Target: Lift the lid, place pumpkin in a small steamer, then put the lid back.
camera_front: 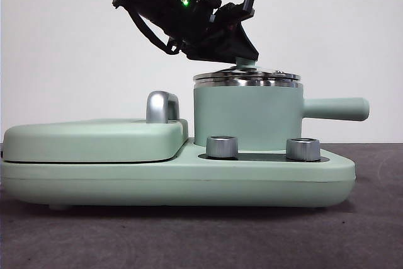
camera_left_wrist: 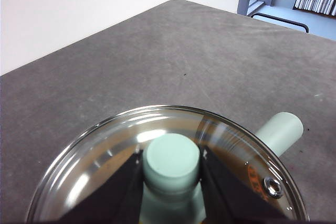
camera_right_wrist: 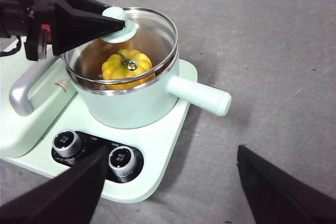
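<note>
The glass lid [camera_front: 247, 77] lies on the rim of the small steamer [camera_front: 245, 118], slightly tilted. My left gripper [camera_front: 242, 55] comes in from the upper left and is shut on the lid's mint-green knob [camera_left_wrist: 171, 162]. The right wrist view shows the same grip on the knob [camera_right_wrist: 119, 27]. The pumpkin [camera_right_wrist: 118, 69] sits inside the steamer [camera_right_wrist: 136, 103] and shows through the glass [camera_right_wrist: 157, 30]. The steamer's long handle [camera_left_wrist: 281, 129] points away from the griddle. My right gripper [camera_right_wrist: 172, 150] is open and empty, held above the table in front of the cooker.
The steamer stands on a mint-green cooker base [camera_front: 189, 177] with two steel dials [camera_front: 221, 147] [camera_front: 303, 149]. Beside it is the flat griddle cover [camera_front: 94, 140] with a chrome handle [camera_front: 162, 106]. Grey table surface [camera_right_wrist: 273, 51] lies around it.
</note>
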